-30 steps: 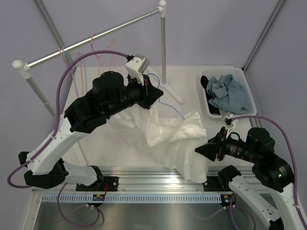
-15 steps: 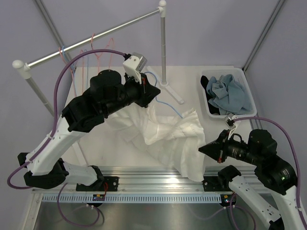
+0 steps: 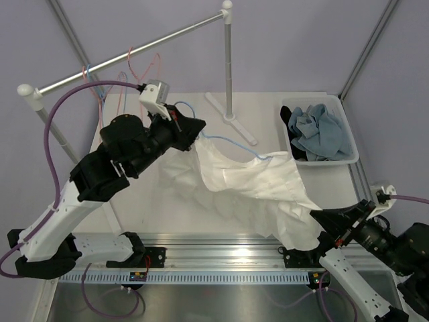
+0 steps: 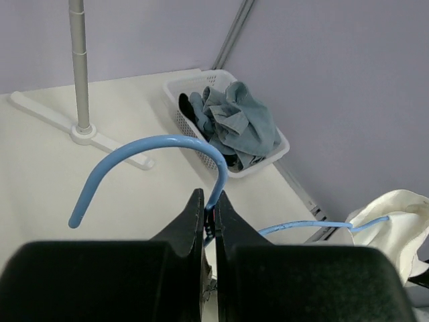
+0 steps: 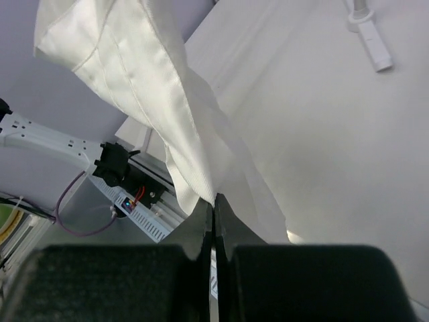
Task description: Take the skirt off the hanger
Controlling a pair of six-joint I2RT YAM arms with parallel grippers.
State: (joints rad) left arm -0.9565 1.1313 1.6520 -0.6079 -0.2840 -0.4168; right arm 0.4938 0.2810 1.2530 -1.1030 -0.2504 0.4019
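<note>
I cannot tell whether the skirt is still on a hanger; black fabric [image 3: 295, 143] peeks from under denim in the basket, and I cannot tell what garment it is. The pink hanger [image 3: 158, 67] hangs bare on the rail. My left gripper [image 3: 200, 131] [image 4: 209, 201] is shut on the neck of a light-blue hanger [image 3: 228, 141] [image 4: 154, 144]. A white garment [image 3: 255, 184] [image 5: 147, 87] stretches from that hanger to my right gripper [image 3: 315, 215] [image 5: 214, 201], which is shut on its hem near the table's front right corner.
A white basket [image 3: 343, 121] [image 4: 175, 87] at the right holds blue denim [image 3: 322, 131]. The rack's upright pole [image 3: 228, 67] and foot [image 3: 231, 126] stand behind the white garment. More wire hangers [image 3: 90, 77] hang at the rail's left end.
My right gripper has shut on the white garment's hem and pulled it toward the near right. The left arm drew the blue hanger back and left, so the garment is now stretched out.
</note>
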